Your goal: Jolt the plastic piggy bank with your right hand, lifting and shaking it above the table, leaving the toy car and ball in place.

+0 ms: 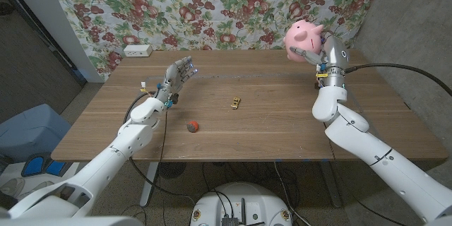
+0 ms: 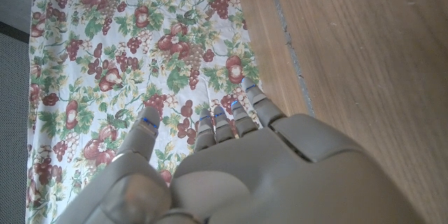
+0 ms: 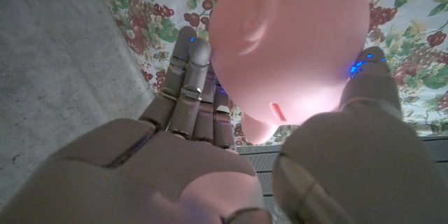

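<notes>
Right hand (image 3: pixel 231 175): nearest the wrist lens, fingers (image 3: pixel 189 77) and thumb wrapped around the pink piggy bank (image 3: pixel 294 49), grasping it from both sides. In the head view the same hand (image 1: pixel 323 53) holds the piggy bank (image 1: pixel 304 37) high at about 2 o'clock of the scene, well above the table (image 1: pixel 282 131) and against the floral backdrop (image 1: pixel 212 7).

Piggy bank: sits directly in the hand, at its 10 o'clock in the head view, snout toward the floral backdrop; long axis appears roughly level, though that is hard to fix. Judged airborne and ready for shaking; no travel needed.

Toy car (image 1: pixel 235 102): on the table at centre, well apart from the raised hand, toward its 8 o'clock.

Ball (image 1: pixel 192 126): near the car, at its 8 o'clock.

Left hand (image 1: pixel 178 73): at 10 o'clock, released, fingers spread, holding nothing; farther from the bank than the right.
</notes>
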You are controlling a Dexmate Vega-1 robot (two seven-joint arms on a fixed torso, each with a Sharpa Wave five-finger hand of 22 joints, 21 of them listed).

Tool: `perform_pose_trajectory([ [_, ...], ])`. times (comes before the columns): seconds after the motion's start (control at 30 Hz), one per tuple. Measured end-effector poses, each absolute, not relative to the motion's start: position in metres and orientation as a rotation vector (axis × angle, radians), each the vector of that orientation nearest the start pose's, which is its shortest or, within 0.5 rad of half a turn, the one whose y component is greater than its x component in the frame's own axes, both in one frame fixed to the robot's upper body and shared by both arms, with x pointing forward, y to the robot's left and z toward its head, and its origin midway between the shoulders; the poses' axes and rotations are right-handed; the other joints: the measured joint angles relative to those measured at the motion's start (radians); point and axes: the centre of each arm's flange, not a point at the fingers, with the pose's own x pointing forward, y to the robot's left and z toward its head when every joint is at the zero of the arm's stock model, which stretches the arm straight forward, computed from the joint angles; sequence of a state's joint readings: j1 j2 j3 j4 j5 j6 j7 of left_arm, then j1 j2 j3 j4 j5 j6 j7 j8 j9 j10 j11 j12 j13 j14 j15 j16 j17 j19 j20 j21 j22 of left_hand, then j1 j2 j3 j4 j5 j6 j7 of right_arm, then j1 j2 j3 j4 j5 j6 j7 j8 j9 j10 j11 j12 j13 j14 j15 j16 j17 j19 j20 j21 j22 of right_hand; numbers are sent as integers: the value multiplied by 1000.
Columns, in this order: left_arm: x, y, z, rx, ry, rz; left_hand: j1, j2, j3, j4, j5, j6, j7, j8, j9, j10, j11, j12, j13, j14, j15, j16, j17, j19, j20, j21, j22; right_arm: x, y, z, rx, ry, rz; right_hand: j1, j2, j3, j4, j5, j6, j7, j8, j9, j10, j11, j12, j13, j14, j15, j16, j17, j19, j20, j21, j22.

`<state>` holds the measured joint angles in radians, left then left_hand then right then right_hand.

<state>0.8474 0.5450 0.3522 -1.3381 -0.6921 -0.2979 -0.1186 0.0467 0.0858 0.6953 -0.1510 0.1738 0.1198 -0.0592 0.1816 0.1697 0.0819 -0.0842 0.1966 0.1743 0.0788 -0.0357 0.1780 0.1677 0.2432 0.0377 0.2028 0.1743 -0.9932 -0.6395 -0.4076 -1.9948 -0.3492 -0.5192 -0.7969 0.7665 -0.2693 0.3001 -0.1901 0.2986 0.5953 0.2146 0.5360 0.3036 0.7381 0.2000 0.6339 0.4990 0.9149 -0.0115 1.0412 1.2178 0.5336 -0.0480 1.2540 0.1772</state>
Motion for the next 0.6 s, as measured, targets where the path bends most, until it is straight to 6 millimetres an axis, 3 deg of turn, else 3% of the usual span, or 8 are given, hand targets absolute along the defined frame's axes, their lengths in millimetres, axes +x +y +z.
perform_pose_trajectory([
  [0.27, 642, 293, -11, -33, -638, -286, 4, 4, 0, 0, 0, 5, -5, 0, 0, 0, 0, 0, 0, 0, 0, 0, 0, 0, 0, 0, 0, 511, -275, 48, -743, -828, -867, 0, 0, 0, 0, 0, 0, 0, -4, 0, 0, 0, 0, 0, 0, 0, 0, 0, 0, 0, 0, 0],
  [0.6, 642, 293, -10, -33, -644, -282, 4, 4, 0, 0, 0, 5, -5, 0, 0, -9, 9, 0, 0, 0, 0, 0, 0, 0, 0, 0, 0, 510, -276, 48, -752, -828, -871, 0, 0, 0, 0, 0, 0, 0, -7, 0, 0, 0, 0, 0, 0, 0, 0, 0, 0, 0, 0, 0],
])
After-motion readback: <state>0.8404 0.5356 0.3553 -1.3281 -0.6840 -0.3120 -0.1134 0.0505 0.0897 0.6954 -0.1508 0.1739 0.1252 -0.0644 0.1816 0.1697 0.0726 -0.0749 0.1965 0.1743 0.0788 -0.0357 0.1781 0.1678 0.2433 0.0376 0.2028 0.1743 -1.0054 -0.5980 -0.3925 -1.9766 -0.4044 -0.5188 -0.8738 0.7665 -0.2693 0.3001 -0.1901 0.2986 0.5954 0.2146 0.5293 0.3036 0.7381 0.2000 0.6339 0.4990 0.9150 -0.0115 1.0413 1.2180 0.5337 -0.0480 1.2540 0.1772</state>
